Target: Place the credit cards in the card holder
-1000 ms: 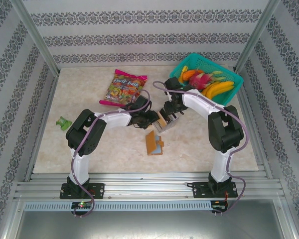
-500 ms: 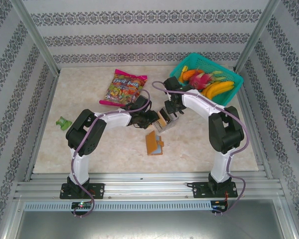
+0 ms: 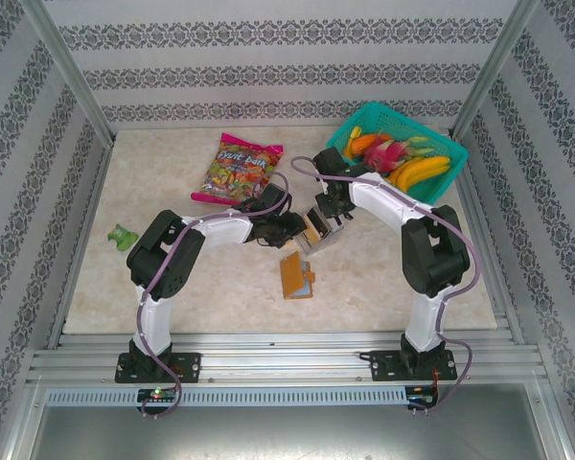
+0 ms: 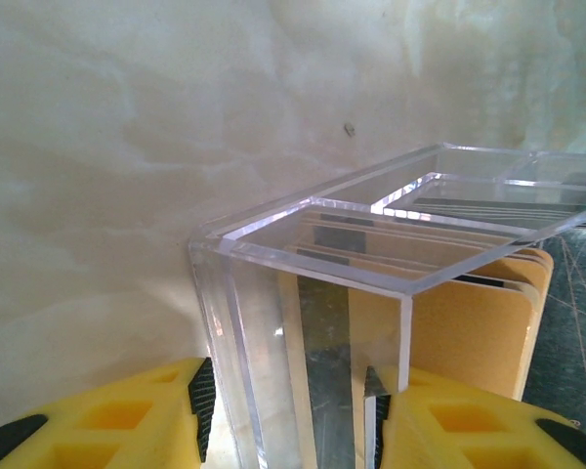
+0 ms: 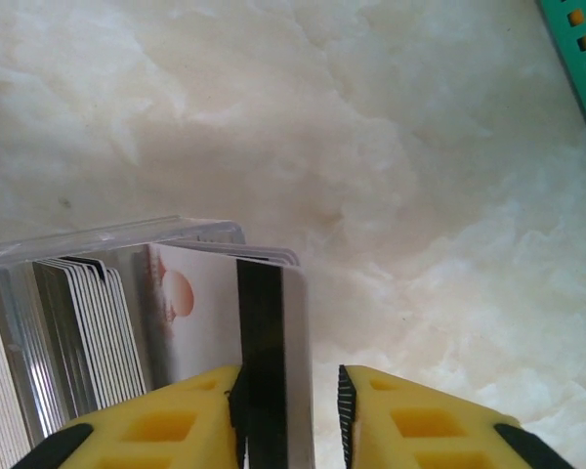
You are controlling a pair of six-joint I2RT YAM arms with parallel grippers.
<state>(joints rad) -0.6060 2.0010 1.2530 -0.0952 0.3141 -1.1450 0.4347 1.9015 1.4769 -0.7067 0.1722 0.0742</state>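
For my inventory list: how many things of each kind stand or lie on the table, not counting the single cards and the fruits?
Snack bag: 1
Green basket: 1
Card holder: 1
Clear slotted tray: 1
Small green object: 1
Total: 5

Credit cards (image 5: pixel 88 337) stand on edge, packed in a row inside the clear tray (image 4: pixel 303 230) mid-table. They are thin, with pale edges and some tan faces. The end card (image 5: pixel 264 342) is upright, pale-faced with a black stripe. The card holder (image 3: pixel 293 275) lies flat just nearer than the tray, apart from it. It is orange-brown, with a pale patch on its right side.
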